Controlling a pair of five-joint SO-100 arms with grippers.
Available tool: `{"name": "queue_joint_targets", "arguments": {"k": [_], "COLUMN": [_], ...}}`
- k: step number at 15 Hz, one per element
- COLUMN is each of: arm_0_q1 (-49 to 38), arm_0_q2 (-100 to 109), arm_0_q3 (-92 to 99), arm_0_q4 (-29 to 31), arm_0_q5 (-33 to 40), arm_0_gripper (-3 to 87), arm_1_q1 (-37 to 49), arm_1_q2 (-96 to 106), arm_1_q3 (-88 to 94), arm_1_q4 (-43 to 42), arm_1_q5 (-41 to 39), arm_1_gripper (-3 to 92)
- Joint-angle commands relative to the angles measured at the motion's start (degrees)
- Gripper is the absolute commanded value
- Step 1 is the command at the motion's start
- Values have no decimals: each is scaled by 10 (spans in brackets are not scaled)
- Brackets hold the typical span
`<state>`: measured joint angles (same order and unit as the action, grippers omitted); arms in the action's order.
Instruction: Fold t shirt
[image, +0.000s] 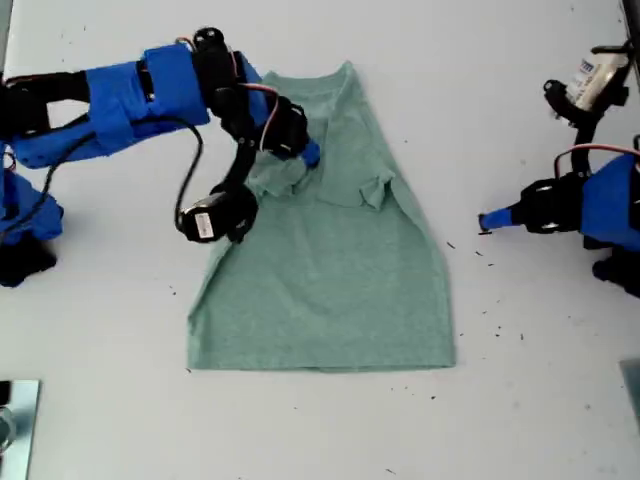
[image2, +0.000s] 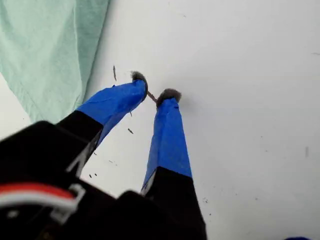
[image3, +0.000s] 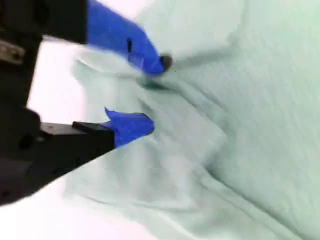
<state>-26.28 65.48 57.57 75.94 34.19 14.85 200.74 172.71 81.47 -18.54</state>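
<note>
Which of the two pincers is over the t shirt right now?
My second pincer, open over the bunched cloth of the t shirt. My first pincer sits on bare table beside it.

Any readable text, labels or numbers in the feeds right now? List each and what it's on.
None can be read.
Pale label on the black motor hanging over the t shirt: too small.
White label on the motor at the exterior view's upper right: blurred.
T shirt: plain, unprinted.
</note>
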Motion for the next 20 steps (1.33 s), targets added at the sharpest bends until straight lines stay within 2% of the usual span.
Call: {"name": "queue_joint_targets", "arguments": {"k": [1,2,5,7,8,10,12,13,14,16,18,20], "arm_0_q1": [27,42,88,93,111,120,112,112,114,120,118,112], "arm_0_q2": [258,357,722,907,999,1036,1011,1013,1013,1013,1017,1018], "arm_0_q3": [91,243,791,1018,1071,1081,1079,1078,1078,1078,1078,1078], "arm_0_q4": [81,52,-148,-178,-170,-167,-173,-173,-173,-173,-173,-173], "arm_0_q5": [-45,-87,-234,-300,-317,-323,-317,-316,-313,-313,-309,-301], "arm_0_gripper": [-1,-1,-1,-1,-1,-1,-1,-1,-1,-1,-1,-1], "arm_1_q1": [-1,-1,-9,-11,-13,-33,-84,-127,-176,-259,-309,-338], "arm_1_q2": [3,3,3,3,3,-35,-299,-438,-544,-642,-692,-738], "arm_1_q3": [-3,-4,-7,-7,-14,-100,-318,-450,-570,-666,-654,-595], "arm_1_q4": [-3,-3,5,8,11,25,49,81,120,130,105,31], "arm_1_q5": [4,4,8,10,11,21,38,50,66,132,208,267], "arm_1_gripper": [75,75,26,24,24,25,36,184,421,384,367,349]}}
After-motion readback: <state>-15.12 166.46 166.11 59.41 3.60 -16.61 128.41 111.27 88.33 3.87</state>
